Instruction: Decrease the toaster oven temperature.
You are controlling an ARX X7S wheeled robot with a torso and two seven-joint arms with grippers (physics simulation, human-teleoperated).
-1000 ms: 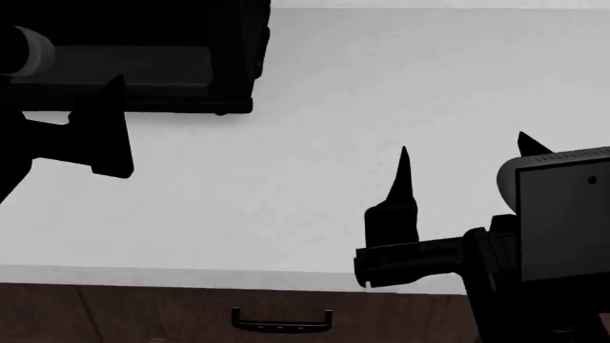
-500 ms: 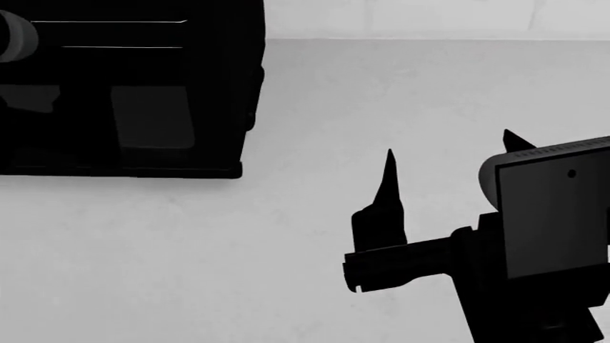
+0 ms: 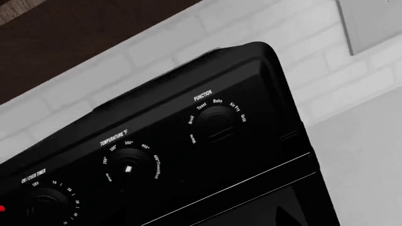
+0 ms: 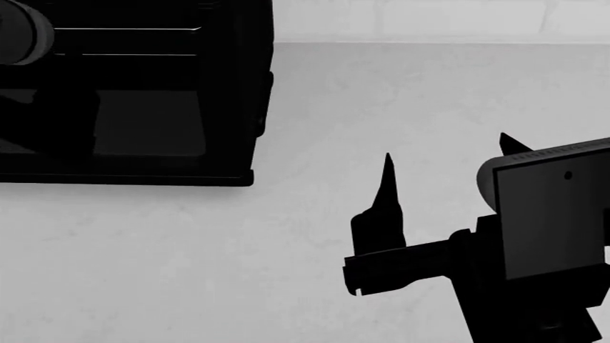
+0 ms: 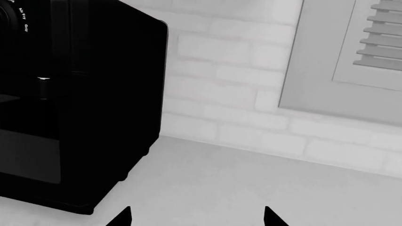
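The large black boxy toaster oven (image 4: 133, 100) stands on the pale bench (image 4: 286, 250) at left. Approach step: right gripper (image 4: 443, 164) fingers spread, empty; left fingers just in view, also spread and empty. Next, reach the round black temperature knob (image 3: 129, 162).

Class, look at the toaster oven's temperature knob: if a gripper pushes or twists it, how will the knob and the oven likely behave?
The temperature knob is round and looks smooth, so pointed fingers may well slip on it. The toaster oven is a large box sitting flat on the counter, so it probably stays put under a light twist, though a hard push might slide it.
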